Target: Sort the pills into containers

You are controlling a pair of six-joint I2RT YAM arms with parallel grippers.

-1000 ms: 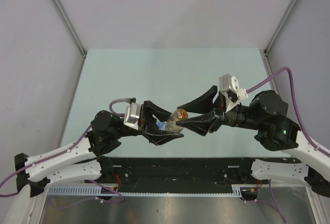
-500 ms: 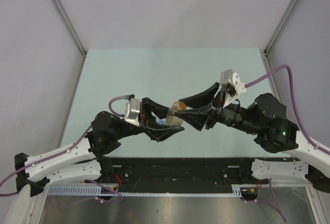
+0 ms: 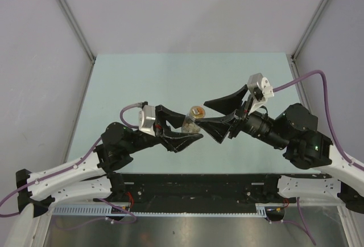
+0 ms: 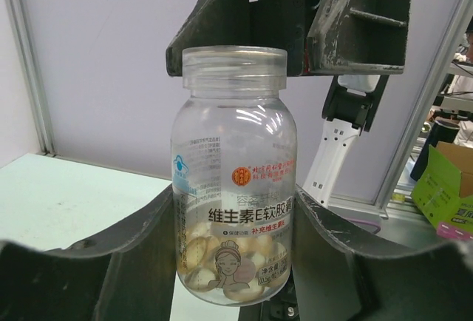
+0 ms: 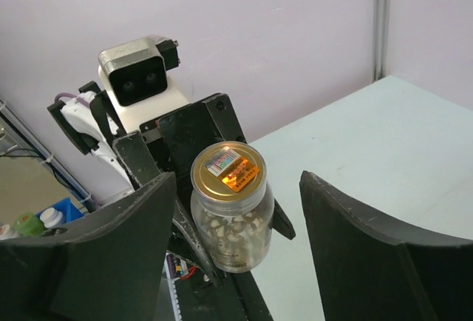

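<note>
The jar [image 3: 192,120], pills [image 4: 222,258] pooled in its base, hangs above the bench [image 3: 170,76], clamped at the waist by the left end effector [image 3: 190,130]. Its long axis aims the mouth at the right end effector [image 3: 203,112], jaws apart, just beyond it. The right wrist and top external views show a gold seal [image 5: 228,169] over that mouth.

A: Where is the jar [image 3: 193,119]?
B: Between the fingers of the left gripper [image 3: 192,129], up above the table [image 3: 142,82], over its near middle.
A: And the right gripper [image 3: 202,112]?
B: Just to its right, jaws apart either side of the jar's top end, not touching. The pills [image 4: 214,258] lie inside, at the base.
</note>
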